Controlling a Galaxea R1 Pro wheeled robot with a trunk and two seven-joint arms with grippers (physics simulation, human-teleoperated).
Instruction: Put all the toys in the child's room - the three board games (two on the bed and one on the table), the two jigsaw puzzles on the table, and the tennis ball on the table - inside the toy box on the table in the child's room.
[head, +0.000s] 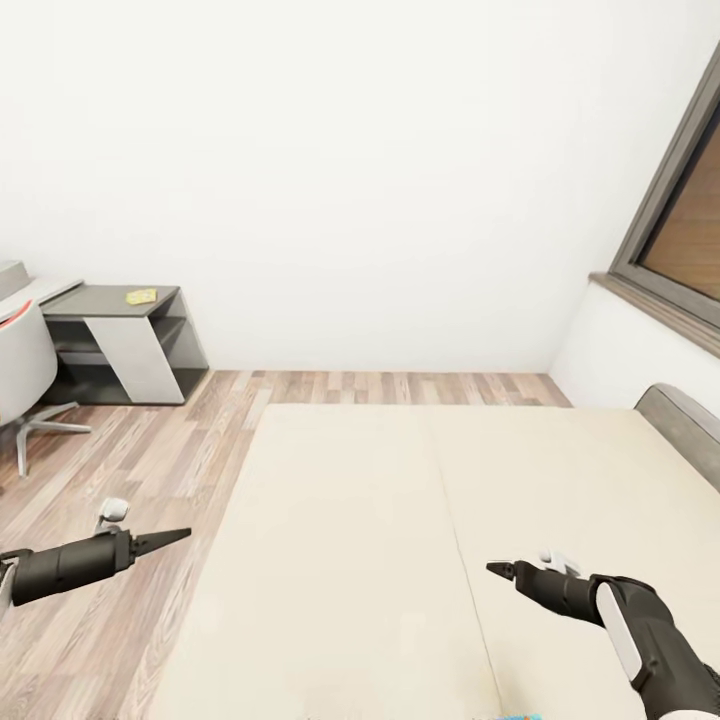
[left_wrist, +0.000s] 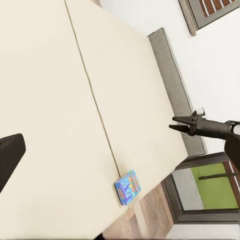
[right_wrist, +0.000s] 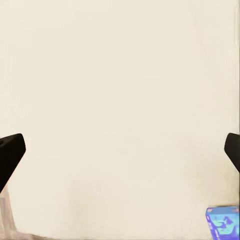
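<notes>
Standing at the side of the bed (head: 400, 560), we hold both arms forward and low over it, probably so that either one can go down to a toy without a large move. Our left claw (head: 180, 536) hangs over the wood floor (head: 150, 470) just beside the bed edge; its fingers are spread wide open and carry nothing. Our right claw (head: 497, 569) is above the beige cover, also empty; in the left wrist view (left_wrist: 176, 123) its two tips stand slightly apart, so we judge it released. The small blue game box (left_wrist: 127, 186) lies flat near the edge of the bed, close to us; a strip of it shows at the bottom of the head view (head: 515, 716) and a corner in the right wrist view (right_wrist: 223, 223). It sits nearer the right arm, so this arm seems the natural one to pick it. Far at the left, a dark side desk (head: 125, 325) carries a yellowish flat thing (head: 141, 296), too small to name. We think the task is at an early step.
</notes>
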